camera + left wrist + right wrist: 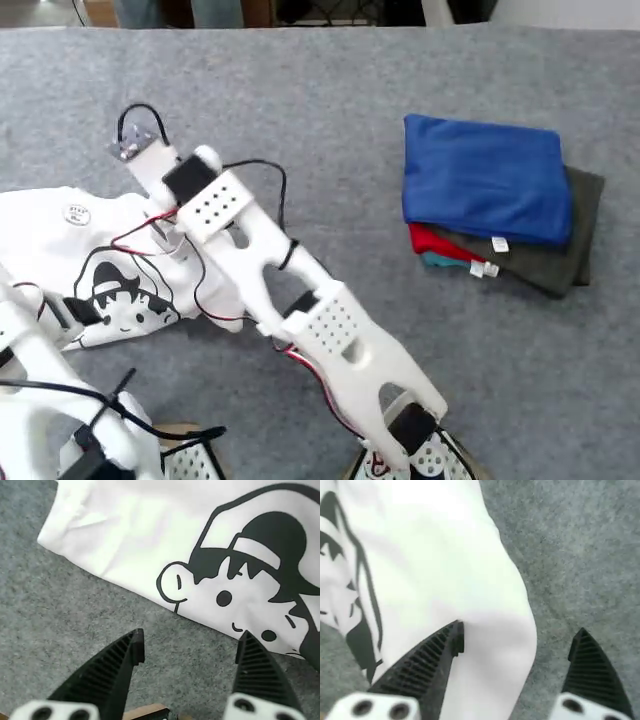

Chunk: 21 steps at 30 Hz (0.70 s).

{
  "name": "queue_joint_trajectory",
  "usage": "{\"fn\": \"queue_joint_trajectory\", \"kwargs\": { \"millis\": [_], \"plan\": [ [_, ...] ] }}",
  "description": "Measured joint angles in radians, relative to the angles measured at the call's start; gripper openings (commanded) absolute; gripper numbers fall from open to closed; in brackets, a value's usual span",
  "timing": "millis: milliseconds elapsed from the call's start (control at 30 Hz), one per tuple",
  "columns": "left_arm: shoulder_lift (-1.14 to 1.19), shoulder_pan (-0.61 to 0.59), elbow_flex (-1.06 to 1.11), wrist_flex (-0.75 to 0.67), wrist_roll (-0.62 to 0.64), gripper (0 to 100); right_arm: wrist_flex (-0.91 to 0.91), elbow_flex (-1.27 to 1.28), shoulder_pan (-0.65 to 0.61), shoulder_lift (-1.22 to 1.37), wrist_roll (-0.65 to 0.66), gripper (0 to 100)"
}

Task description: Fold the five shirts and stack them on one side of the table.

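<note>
A white shirt (90, 260) with a black cartoon print lies at the left of the grey table. In the left wrist view my left gripper (190, 647) hangs open over bare cloth just off the white shirt's (200, 545) printed edge. My right gripper (520, 640) is open too, straddling a rounded fold of the white shirt (445, 580), one finger over the fabric and the other over the table. From above, the right arm (215, 205) stretches across the shirt's right side. A stack of folded shirts sits at the right, the blue one (485, 178) on top.
Under the blue shirt lie a dark grey shirt (560, 262), a red one (432, 243) and a teal edge (440, 261). The grey table cover (340, 110) spreads between the two piles. Both arm bases stand at the near edge.
</note>
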Motion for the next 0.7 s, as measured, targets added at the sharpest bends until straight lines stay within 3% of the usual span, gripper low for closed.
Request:
{"fn": "queue_joint_trajectory", "kwargs": {
  "millis": [100, 167, 267, 433, 700],
  "plan": [
    [0.025, 0.000, 0.000, -0.002, 0.000, 30, 0.002, -0.044, 0.003, 0.064, 0.000, 0.8],
    [0.031, 0.000, 0.000, -0.002, 0.000, 30, 0.002, -0.066, 0.015, 0.066, 0.000, 6.0],
    [0.032, 0.000, 0.000, -0.025, -0.002, 30, 0.006, -0.071, 0.049, 0.066, 0.000, 0.9],
    [0.032, 0.000, 0.000, -0.035, -0.002, 30, 0.008, -0.026, 0.155, -0.008, 0.000, 1.4],
    [0.032, 0.000, -0.017, -0.054, -0.002, 30, 0.008, 0.420, 0.296, -0.301, 0.002, 1.5]
  ]
}}
